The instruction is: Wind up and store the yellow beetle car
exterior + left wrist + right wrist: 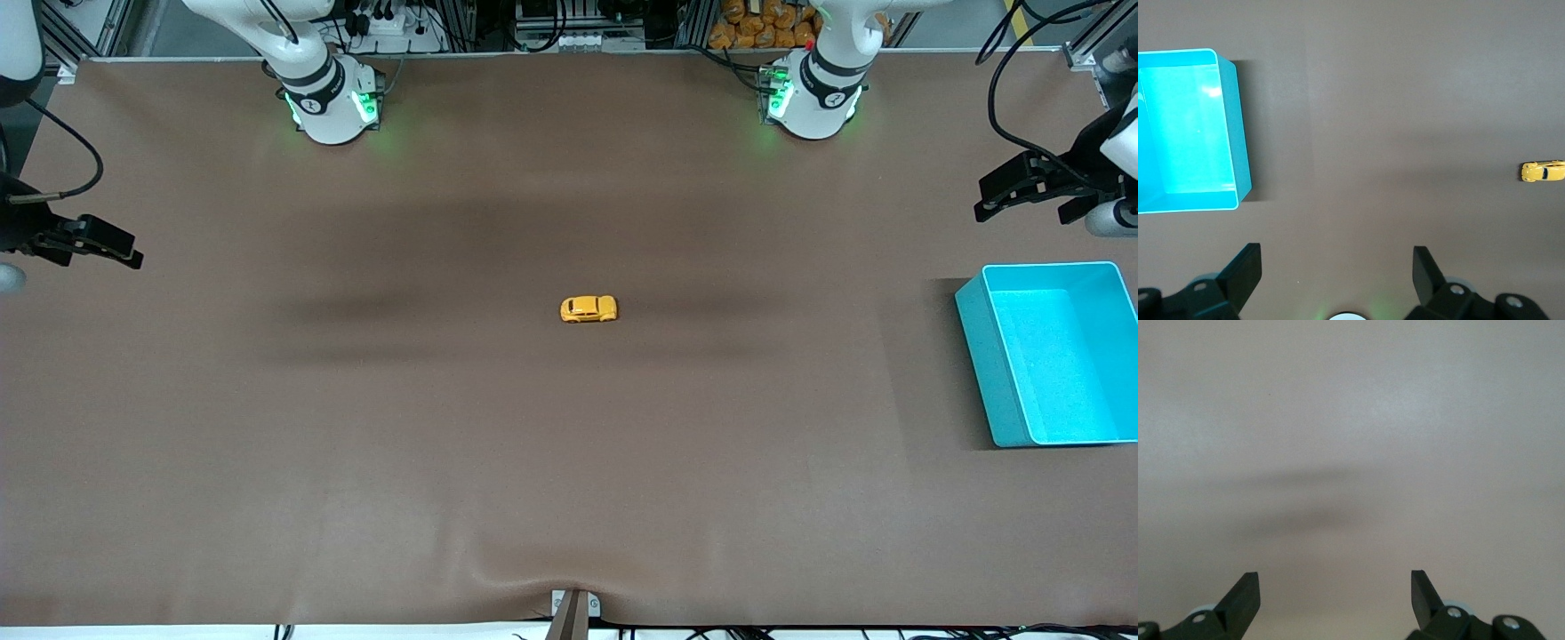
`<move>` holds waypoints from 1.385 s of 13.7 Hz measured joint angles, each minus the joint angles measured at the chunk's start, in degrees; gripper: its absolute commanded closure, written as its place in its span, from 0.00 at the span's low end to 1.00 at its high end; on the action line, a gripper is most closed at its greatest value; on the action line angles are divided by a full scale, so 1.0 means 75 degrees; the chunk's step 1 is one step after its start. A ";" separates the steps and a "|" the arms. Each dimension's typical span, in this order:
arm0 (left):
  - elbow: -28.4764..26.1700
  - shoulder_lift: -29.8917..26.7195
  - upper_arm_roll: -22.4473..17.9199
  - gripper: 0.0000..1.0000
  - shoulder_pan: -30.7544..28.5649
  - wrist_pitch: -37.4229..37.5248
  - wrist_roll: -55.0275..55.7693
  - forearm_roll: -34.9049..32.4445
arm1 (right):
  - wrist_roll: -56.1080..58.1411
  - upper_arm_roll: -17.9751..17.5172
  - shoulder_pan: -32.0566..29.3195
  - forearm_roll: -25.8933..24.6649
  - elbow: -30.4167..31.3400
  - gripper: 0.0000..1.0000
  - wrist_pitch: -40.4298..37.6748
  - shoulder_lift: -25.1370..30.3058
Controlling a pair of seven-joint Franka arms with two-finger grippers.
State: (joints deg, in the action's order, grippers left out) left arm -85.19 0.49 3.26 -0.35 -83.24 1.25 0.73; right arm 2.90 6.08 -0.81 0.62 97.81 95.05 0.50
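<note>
The yellow beetle car (589,308) stands alone at the centre of the frame on the table (356,444). The turquoise bin (982,356) sits at the right edge. The left hand (1022,191), upper right, and the right hand (98,242), at the left edge, both hang spread and hold nothing.

From my seat the turquoise bin (978,356) runs off the front view's edge — its end wall toward the left arm's end is cut away. The yellow beetle car (589,308) is small, but I can tell its windows — not only its colour.
</note>
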 measured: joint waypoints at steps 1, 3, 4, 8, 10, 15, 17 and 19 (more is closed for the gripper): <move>0.0000 0.0003 0.0000 0.00 -0.0001 0.0000 0.0000 0.0000 | 0.0000 0.0054 0.0006 0.0000 -0.0024 0.00 0.0000 0.0000; -0.0007 0.0045 -0.0001 0.00 -0.0001 0.0000 0.0000 0.0000 | 0.0000 0.0110 0.0006 -0.0010 -0.0076 0.00 0.0022 -0.0002; -0.0013 0.0106 -0.0001 0.00 -0.0001 0.0000 0.0000 0.0009 | 0.0000 0.0125 0.0006 -0.0020 -0.0124 0.00 0.0034 -0.0003; -0.0017 0.0434 -0.0005 0.00 -0.0012 -0.0146 -0.0007 0.0052 | 0.0002 0.0166 0.0000 -0.0044 -0.0316 0.00 0.0036 -0.0015; -0.0016 0.0473 -0.0016 0.00 -0.0024 -0.0201 -0.0007 0.0055 | 0.0002 0.0172 -0.0005 -0.0046 -0.0395 0.00 0.0036 -0.0030; -0.0018 0.0599 0.0058 0.00 0.0156 -0.0678 0.0985 0.0521 | 0.0000 0.0186 -0.0038 -0.0049 -0.0424 0.00 0.0038 -0.0044; -0.0041 0.0875 0.0198 0.00 0.0369 -0.0838 0.2307 0.1049 | 0.0000 0.0200 -0.0062 -0.0049 -0.0429 0.00 0.0043 -0.0052; -0.0049 0.1185 0.0381 0.00 0.0866 -0.1103 0.3375 0.1082 | 0.0000 0.0203 -0.0064 -0.0050 -0.0432 0.00 0.0045 -0.0060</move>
State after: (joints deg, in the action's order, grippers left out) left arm -85.56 9.38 6.12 6.15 -91.51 26.57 8.85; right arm 2.90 7.61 -1.29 0.25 94.57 95.39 0.06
